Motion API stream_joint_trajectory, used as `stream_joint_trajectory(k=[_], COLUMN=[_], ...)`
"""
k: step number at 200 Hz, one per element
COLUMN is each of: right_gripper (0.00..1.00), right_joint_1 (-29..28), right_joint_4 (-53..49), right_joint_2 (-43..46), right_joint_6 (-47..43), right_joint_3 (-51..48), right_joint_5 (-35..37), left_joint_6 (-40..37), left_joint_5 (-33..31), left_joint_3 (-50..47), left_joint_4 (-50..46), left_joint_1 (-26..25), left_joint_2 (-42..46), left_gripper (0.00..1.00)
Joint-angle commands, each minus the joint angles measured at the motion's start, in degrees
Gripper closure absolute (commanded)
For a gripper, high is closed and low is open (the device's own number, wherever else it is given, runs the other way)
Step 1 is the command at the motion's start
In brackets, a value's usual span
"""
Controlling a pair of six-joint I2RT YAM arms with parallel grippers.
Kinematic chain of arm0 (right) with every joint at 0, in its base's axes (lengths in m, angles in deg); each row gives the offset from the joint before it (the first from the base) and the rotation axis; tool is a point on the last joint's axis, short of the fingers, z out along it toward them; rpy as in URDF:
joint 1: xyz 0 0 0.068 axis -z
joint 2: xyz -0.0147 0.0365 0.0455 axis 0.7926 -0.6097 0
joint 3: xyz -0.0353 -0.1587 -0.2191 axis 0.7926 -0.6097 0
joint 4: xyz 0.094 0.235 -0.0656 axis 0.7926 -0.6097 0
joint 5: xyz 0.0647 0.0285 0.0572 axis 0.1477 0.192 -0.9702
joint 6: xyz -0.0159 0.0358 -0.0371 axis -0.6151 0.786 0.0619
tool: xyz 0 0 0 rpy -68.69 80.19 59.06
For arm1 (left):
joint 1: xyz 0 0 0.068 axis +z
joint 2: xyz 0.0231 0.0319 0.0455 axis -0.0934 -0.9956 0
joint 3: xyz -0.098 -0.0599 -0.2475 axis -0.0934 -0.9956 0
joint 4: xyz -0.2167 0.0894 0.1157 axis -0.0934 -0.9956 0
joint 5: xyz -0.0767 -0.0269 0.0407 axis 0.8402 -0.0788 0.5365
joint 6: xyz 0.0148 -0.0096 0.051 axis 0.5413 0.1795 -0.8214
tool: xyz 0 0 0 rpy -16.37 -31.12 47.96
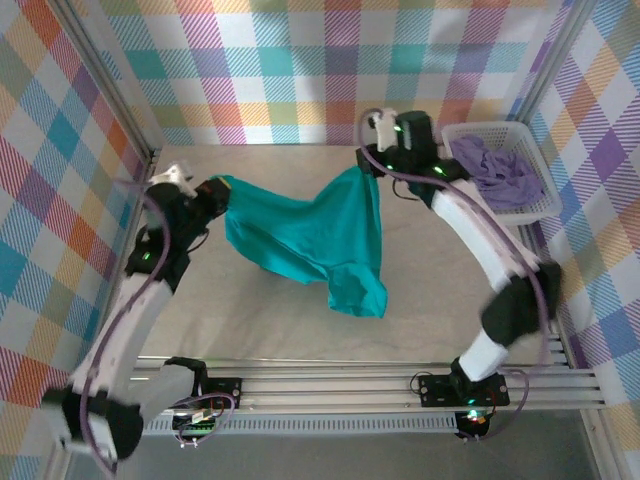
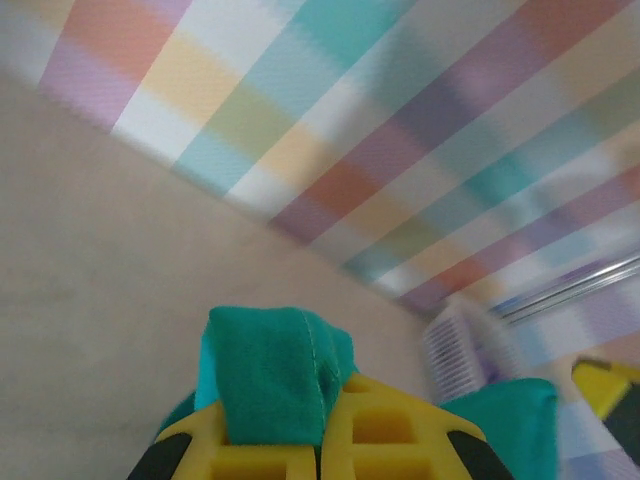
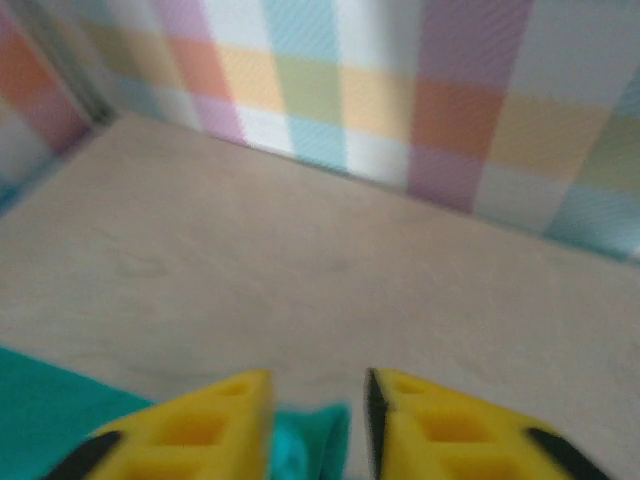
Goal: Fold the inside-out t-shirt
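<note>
Inside white basket (image 1: 492, 127), lavender garment (image 1: 497, 168)

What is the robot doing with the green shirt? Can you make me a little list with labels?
Shirt: teal t-shirt, strung up between the two arms, its middle sagging toward the table
Left gripper: shut, pinching a fold of the t-shirt
Right gripper: open, with the t-shirt's edge just below the gap
Basket: white, at the far right corner
In the basket: a purple garment
Folding: not done yet
</note>
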Motion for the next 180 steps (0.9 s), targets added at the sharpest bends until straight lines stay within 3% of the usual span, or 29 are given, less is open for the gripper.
stream_joint_trajectory(k=[1, 27, 53, 77, 105, 123, 153, 180], right_gripper=[0.54, 0.40, 0.31, 0.30, 0.32, 0.33, 0.31, 0.31], right_joint_1=[1.0, -1.7, -5.9, -7.2, -7.3, -8.8, -18.1, -26.4], right_joint_4=[-9.8, -5.3, -3.3, -3.0, -2.1, -1.1, 4.5, 7.5], right_joint_2=[-9.2, -3.0, 5.7, 10.6, 10.0, 12.4, 17.4, 12.6], right_joint_6=[0.6, 3.6, 9.1, 12.8, 14.3, 14.3, 14.2, 14.7], right_joint_3=[3.5, -13.0, -31.0, -40.1, -42.2, -44.4, -47.5, -45.2], right_joint_5=[7.0, -1.3, -6.6, -4.8, -6.9, -8.4, -7.0, -1.7], left_joint_6=[-1.9, -1.9, -2.9, -3.7, -4.9, -5.4, -4.1, -4.5], left_joint_5=[0.6, 0.6, -0.8, -1.0, -4.5, -3.5, -0.6, -1.0], left_joint_3=[2.6, 4.4, 4.4, 4.0, 2.9, 3.1, 2.4, 2.2], left_joint_4=[0.4, 1.8, 2.2, 2.6, 2.2, 1.4, 2.4, 1.8], left_joint_1=[-1.8, -2.5, -2.5, -2.5, -2.5, -2.5, -2.7, -2.9], left_joint_2=[-11.4, -20.7, -24.1, -24.8, -23.7, -23.6, -23.3, -22.5], left_gripper=[0.93, 0.87, 0.86, 0.86, 0.85, 0.86, 0.86, 0.85])
